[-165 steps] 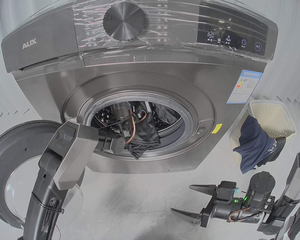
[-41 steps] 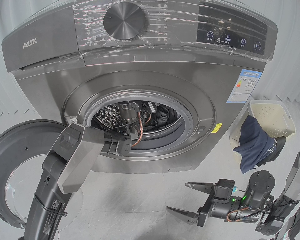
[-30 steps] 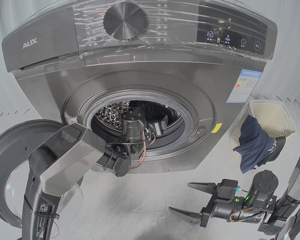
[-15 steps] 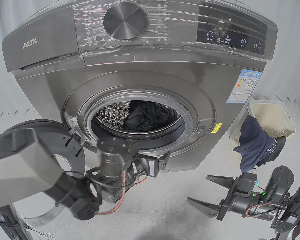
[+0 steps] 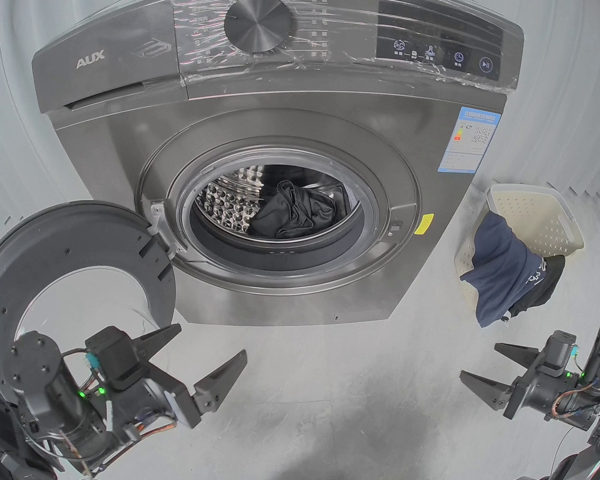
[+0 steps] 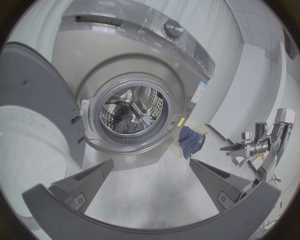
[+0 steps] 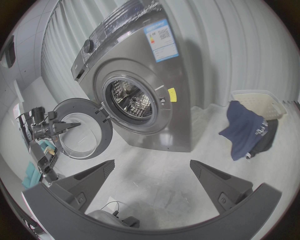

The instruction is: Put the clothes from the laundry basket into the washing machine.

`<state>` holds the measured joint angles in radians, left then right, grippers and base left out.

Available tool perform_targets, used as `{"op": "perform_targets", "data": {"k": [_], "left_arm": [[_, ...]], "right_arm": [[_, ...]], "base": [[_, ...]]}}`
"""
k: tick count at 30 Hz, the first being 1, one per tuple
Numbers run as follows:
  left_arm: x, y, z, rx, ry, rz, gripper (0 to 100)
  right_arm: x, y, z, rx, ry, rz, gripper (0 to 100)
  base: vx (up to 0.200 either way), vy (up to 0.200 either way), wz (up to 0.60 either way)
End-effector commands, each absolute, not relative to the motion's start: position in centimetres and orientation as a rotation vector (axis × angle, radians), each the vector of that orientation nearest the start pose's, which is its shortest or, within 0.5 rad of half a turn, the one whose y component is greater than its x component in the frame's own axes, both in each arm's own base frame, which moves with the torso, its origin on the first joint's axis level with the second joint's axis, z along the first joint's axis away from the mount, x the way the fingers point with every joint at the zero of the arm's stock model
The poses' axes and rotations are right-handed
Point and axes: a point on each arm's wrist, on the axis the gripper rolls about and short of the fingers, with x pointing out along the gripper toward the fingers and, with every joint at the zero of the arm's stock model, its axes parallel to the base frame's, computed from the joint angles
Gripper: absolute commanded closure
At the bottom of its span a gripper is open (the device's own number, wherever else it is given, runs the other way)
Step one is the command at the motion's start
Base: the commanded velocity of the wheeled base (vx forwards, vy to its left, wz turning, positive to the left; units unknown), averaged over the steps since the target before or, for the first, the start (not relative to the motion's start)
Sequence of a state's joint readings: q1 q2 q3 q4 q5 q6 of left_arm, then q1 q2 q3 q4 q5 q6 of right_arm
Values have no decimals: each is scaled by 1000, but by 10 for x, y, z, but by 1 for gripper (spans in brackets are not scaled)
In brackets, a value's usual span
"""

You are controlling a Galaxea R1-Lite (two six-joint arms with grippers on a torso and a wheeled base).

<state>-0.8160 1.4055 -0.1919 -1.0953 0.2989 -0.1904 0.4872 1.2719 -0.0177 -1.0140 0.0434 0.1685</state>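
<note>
**Layout: washer, basket, 2 grippers**

Washing machine [image 5: 281,119] at centre, its door [image 5: 81,250] swung out to the left. 1 garment [image 5: 294,212] inside the drum [image 5: 231,200]. Laundry basket [image 5: 544,212] on the floor [image 5: 350,387], just right of the machine. 1 draped garment [image 5: 500,269] over the basket's front rim, a 2nd garment [image 5: 544,284] under it. Left gripper [image 5: 211,340] before the door; right gripper [image 5: 480,360] before the basket, apart from it.

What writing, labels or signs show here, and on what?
Washing machine, top left: brand mark in pale capitals, not quoted here.
Control panel: lit symbols, too small to read.
Around the dial: small print, unreadable.
Blue label on its front: too small.
Yellow sticker: blank or unreadable.
Navy garment on the basket: white print, unreadable.
</note>
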Motion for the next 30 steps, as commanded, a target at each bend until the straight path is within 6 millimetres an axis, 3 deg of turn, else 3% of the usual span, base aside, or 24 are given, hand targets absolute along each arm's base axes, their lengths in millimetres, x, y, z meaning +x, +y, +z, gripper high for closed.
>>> {"op": "perform_targets", "data": {"k": [1, 6, 18, 23, 30], "left_arm": [[91, -86, 144, -123, 91, -468, 0], [85, -79, 145, -130, 64, -431, 0], [83, -75, 137, -93, 105, -415, 0], [86, -67, 136, -95, 114, -345, 0], [73, -50, 134, -93, 127, -304, 0]], "right_arm": [[85, 35, 134, 142, 151, 408, 0], [77, 25, 138, 153, 99, 332, 0], [73, 19, 135, 132, 126, 271, 0], [72, 18, 134, 131, 134, 258, 0], [71, 15, 132, 130, 144, 231, 0]], "base": [[0, 0, 0], [0, 0, 0], [0, -200, 0], [0, -200, 0], [0, -200, 0]]}}
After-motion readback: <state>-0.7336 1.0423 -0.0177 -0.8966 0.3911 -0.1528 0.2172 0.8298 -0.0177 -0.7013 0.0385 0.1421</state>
